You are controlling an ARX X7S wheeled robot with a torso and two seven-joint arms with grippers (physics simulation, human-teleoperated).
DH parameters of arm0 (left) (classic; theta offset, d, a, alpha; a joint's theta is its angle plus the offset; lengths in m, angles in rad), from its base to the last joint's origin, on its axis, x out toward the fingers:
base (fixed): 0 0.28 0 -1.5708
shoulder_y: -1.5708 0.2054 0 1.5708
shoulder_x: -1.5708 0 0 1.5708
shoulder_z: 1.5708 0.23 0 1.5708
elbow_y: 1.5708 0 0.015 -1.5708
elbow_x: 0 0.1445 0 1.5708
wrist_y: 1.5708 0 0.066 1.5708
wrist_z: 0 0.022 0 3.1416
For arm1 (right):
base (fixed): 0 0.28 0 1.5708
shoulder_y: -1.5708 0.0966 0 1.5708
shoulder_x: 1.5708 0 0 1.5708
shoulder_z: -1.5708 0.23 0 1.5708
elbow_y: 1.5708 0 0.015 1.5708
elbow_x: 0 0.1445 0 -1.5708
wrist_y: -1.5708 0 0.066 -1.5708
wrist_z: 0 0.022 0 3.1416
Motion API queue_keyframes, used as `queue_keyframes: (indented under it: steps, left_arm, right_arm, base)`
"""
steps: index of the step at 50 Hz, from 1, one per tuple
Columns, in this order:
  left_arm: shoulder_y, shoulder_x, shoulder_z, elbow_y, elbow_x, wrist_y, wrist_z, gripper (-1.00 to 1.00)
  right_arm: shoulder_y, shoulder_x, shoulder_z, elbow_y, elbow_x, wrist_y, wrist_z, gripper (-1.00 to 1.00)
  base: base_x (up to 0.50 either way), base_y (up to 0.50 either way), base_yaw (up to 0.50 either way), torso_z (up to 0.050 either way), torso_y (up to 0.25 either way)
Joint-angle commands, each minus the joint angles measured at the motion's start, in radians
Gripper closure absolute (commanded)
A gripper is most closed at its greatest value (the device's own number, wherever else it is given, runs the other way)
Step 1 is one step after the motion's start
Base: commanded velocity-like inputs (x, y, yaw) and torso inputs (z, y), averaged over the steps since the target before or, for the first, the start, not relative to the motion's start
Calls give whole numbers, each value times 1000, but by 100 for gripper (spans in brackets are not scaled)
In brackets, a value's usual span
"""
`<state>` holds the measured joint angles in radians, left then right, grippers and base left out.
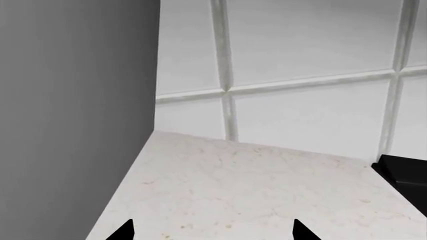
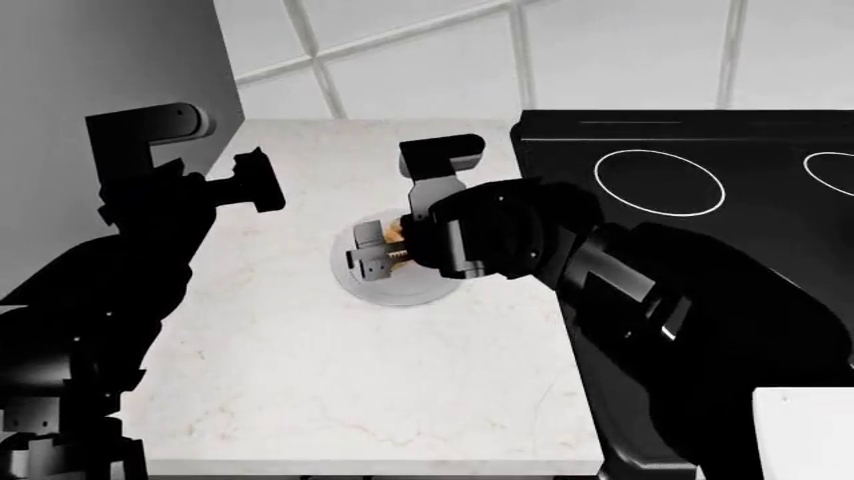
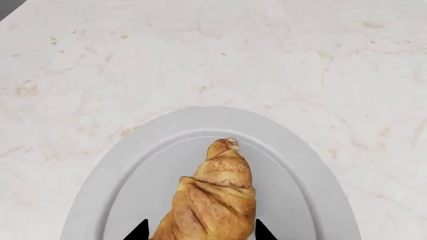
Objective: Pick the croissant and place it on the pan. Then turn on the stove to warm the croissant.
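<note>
Head camera looks down over the marble counter (image 2: 347, 390) and stove (image 2: 667, 150). Right wrist camera hangs close over the white plate (image 3: 120, 175), which the head view shares. Left wrist camera faces the tiled wall (image 1: 300, 50), low over the counter.

Surface finishes, kitchen counter scene

Counter (image 2: 334, 370): pale stone-like slab, smooth, faint beige veining, low sheen. Wall tiles (image 1: 300, 40): white, smooth, slightly glossy, with grey grout lines between them. Side panel (image 1: 73, 110): flat grey, matt, no texture. Plate (image 3: 127, 170): plain white, smooth, ceramic-looking, soft satin finish. Croissant (image 3: 213, 200): golden-brown, layered and flaky-looking crust, rough with ridges, lightly glazed on the tapered end. Stove (image 2: 667, 180): black top, smooth like glass, thin white burner rings printed on it. Right gripper (image 2: 376, 252): black fingers (image 2: 363, 238); arm shells matt black, plastic-looking. Left gripper (image 1: 213, 231): black tips, matt.
</note>
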<state>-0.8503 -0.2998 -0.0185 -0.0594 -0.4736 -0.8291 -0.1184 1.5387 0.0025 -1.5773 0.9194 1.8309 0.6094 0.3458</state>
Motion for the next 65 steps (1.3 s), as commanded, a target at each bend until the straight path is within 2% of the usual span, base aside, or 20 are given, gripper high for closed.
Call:
queue_keyframes:
  steps: [1, 15, 28, 41, 52, 65]
  left_arm:
    - [2, -3, -1, 10, -7, -7, -6, -100]
    - [11, -12, -8, 54, -25, -32, -17, -100]
    - [9, -15, -10, 82, -40, -52, -26, -100]
    - [17, -23, -30, 171, -74, -112, -58, -100]
    - [68, -30, -60, 317, -132, -189, -90, -100]
    - [107, -37, -66, 418, -172, -241, -110, -100]
  right_arm:
    - [-7, -2, -15, -16, 2, -1, -13, 100]
    - [38, 5, 2, -57, -7, -30, 4, 100]
    - [76, 107, 49, -274, 8, -63, 110, 100]
    - [82, 255, 75, -573, -11, -107, 248, 100]
    - [116, 438, 114, -870, -10, -116, 358, 100]
    - [147, 614, 186, -1122, 10, -148, 425, 100]
  base:
    - [0, 0, 0, 0, 0]
    - [0, 0, 0, 0, 0]
    - [0, 0, 0, 0, 0]
    - [0, 0, 0, 0, 0]
    - [0, 0, 0, 0, 0]
    - [0, 0, 0, 0, 0]
